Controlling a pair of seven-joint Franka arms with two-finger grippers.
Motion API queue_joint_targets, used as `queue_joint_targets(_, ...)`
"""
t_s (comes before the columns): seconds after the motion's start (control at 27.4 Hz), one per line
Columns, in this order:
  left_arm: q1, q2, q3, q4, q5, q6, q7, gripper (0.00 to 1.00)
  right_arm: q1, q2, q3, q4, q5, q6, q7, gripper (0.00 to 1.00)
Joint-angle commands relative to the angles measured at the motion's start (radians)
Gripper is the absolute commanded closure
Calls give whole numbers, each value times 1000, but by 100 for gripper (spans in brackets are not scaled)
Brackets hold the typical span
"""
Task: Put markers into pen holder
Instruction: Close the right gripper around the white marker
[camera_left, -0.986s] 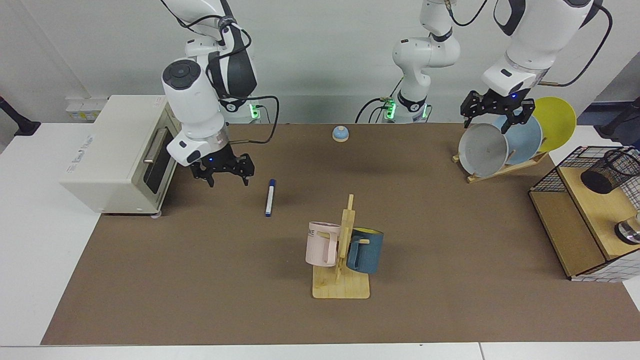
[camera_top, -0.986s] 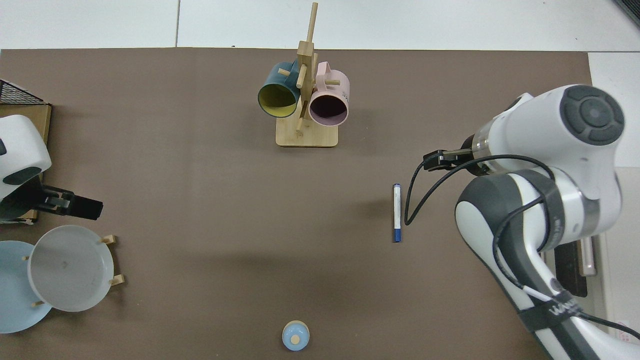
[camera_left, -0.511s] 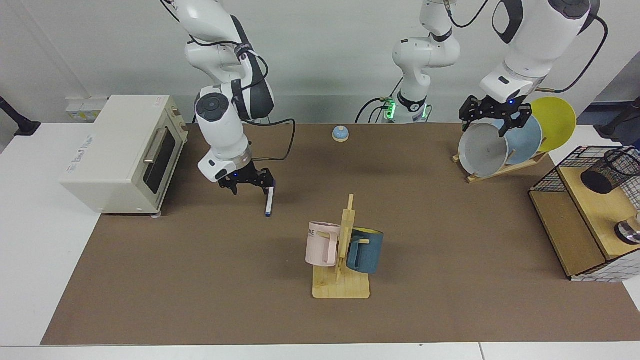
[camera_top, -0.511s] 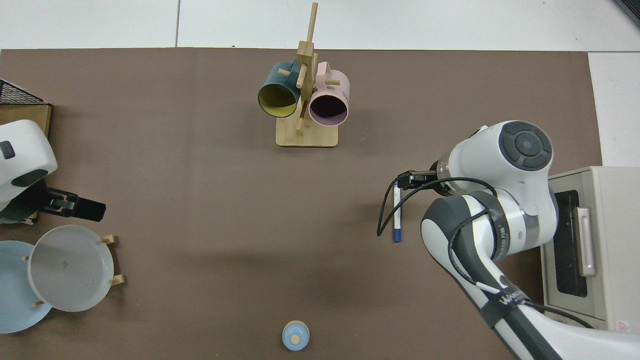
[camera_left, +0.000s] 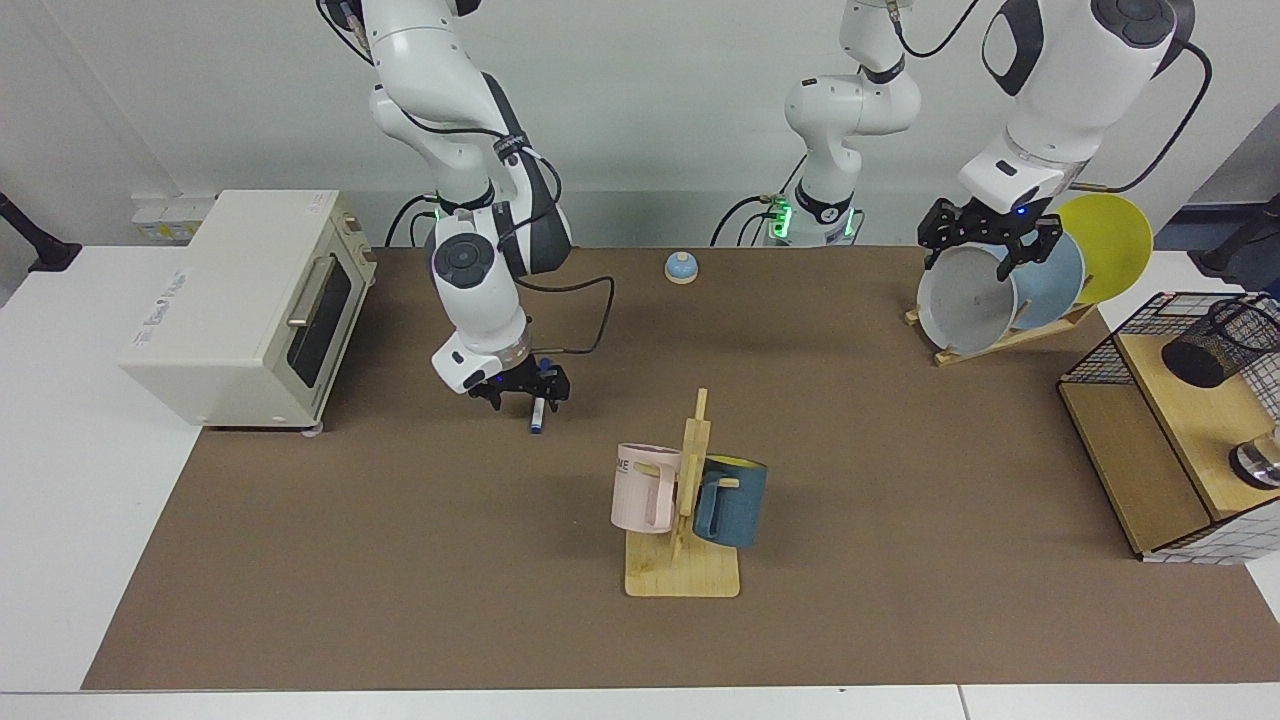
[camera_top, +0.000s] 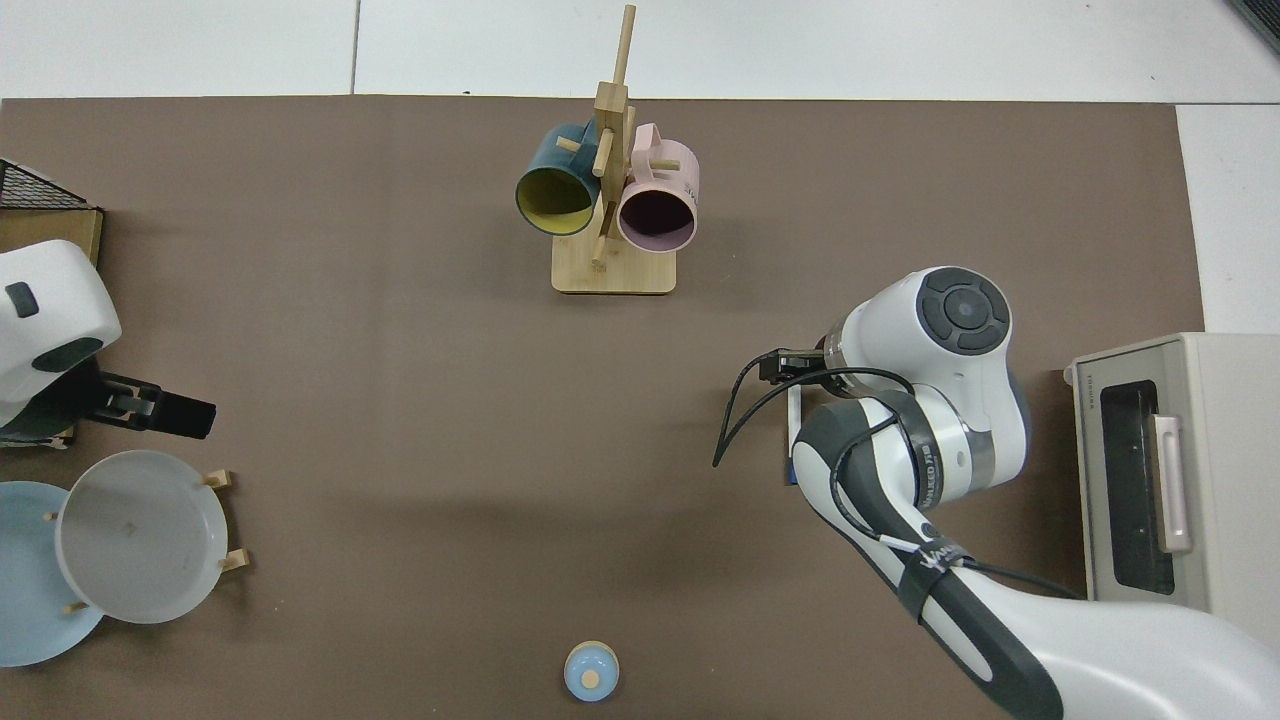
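Black fingers of the right gripper (camera_left: 520, 390) hang low over the marker (camera_left: 538, 414) on the brown mat, jaws apart; next they must squeeze it; the left gripper (camera_left: 990, 236) waits by the plates, jaws apart; the pen holder (camera_left: 1220, 342) sits far off.

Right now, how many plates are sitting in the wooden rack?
3. The round grey plate leans at the front, the round light blue plate sits behind it, and the round yellow plate is at the back. The left tool hovers over them. More could hide behind.
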Motion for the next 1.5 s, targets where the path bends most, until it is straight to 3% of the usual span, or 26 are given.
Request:
queue_joint_targets(0.0,-3,-26,7,-38,4,30,14,0,-1,29,0,-4,2,46,22,1)
queue_joint_targets(0.22,-3,-26,7,-38,4,31,12,0,12,40,0,-7,-2,47,35,5)
queue_joint_targets(0.47,-3,-26,7,-38,4,30,12,0,25,43,-1,-7,-7,47,45,25)
queue_joint_targets(0.62,-3,-26,7,-38,4,30,5,0,28,43,-1,-7,-33,46,45,29)
queue_joint_targets(1.13,-1,-26,9,-38,3,28,1,0,48,51,-1,-5,-77,46,89,100)
queue_joint_targets(1.46,-6,-31,7,-14,3,15,-2,0,52,37,0,62,-74,-11,169,100)
